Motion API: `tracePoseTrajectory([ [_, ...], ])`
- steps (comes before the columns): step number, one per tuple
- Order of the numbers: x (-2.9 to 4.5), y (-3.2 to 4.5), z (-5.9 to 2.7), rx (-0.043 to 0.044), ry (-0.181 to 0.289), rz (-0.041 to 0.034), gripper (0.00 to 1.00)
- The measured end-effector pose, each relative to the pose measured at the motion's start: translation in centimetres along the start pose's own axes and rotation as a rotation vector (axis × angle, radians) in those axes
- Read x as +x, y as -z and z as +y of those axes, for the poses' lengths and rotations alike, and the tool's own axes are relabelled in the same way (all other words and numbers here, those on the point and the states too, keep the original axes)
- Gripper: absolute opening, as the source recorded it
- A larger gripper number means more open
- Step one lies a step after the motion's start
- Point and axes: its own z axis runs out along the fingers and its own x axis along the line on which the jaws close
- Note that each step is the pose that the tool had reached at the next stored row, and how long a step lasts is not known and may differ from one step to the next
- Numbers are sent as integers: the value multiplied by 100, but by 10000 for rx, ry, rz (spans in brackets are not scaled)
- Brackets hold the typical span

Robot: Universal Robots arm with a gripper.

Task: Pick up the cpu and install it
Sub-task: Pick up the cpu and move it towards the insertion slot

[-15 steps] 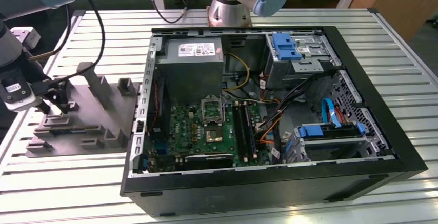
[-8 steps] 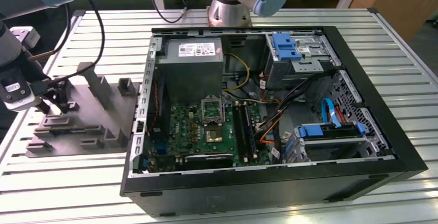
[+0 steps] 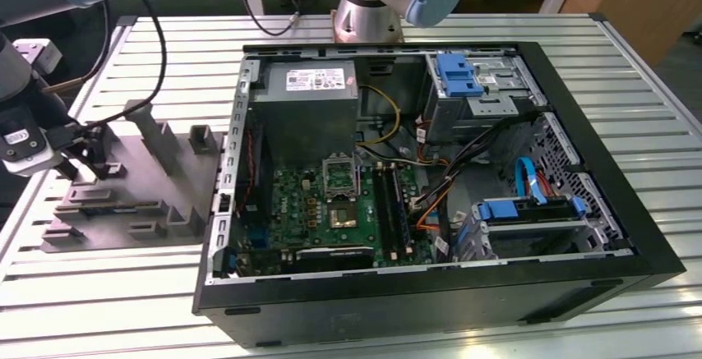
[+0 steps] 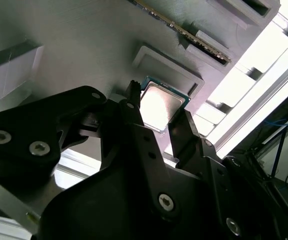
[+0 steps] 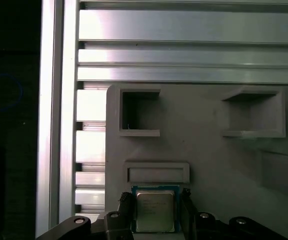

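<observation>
Squarely, the cpu (image 5: 155, 212) sits clasped between the hand's (image 5: 155, 197) two fingers (image 5: 126, 204).

1 cpu (image 5: 155, 210), 1 gripper (image 5: 155, 200), 1 tray (image 5: 204, 150), 1 pc case (image 3: 439, 293)

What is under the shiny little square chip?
The cpu sits on the grey moulded tray, with the end effector straddling it. Tray surface shows round the chip; the spot directly beneath is covered by it.
</observation>
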Motion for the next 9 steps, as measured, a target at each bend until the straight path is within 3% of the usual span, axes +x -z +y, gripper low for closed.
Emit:
tracePoseTrajectory([
  [9, 0, 65, 2, -1, 0, -1, 47],
])
